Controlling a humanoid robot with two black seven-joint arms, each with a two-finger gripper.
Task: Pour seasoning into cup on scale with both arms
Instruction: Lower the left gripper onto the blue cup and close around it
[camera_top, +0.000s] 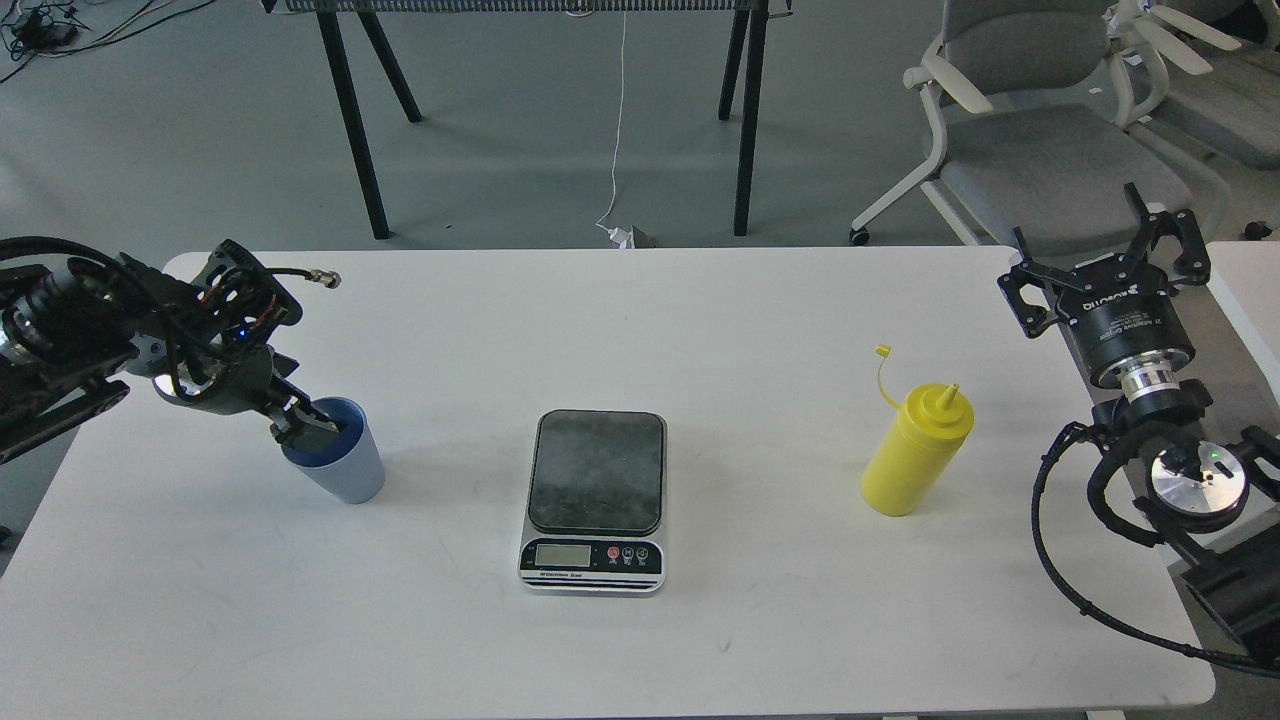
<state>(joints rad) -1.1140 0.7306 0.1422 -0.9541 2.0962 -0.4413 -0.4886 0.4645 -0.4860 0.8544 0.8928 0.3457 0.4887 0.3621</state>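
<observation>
The light-blue cup (347, 470) stands upright on the white table (700, 320) at the left. My left gripper (312, 421) reaches down into the cup's near-left rim, with dark fingertips at and inside the rim. Its two fingers cannot be told apart. The scale (597, 470) lies flat at the table's centre with its platform bare. The yellow seasoning bottle (915, 455) stands upright right of the scale, its tethered cap (882, 351) hanging open. My right gripper (1100, 250) is open and empty at the table's far right edge, well right of the bottle.
Grey office chairs (1050, 150) stand beyond the table's right back corner. Black table legs (350, 120) and a white cable (615, 130) are on the floor behind. My right arm's cables (1060, 560) loop over the table's right edge.
</observation>
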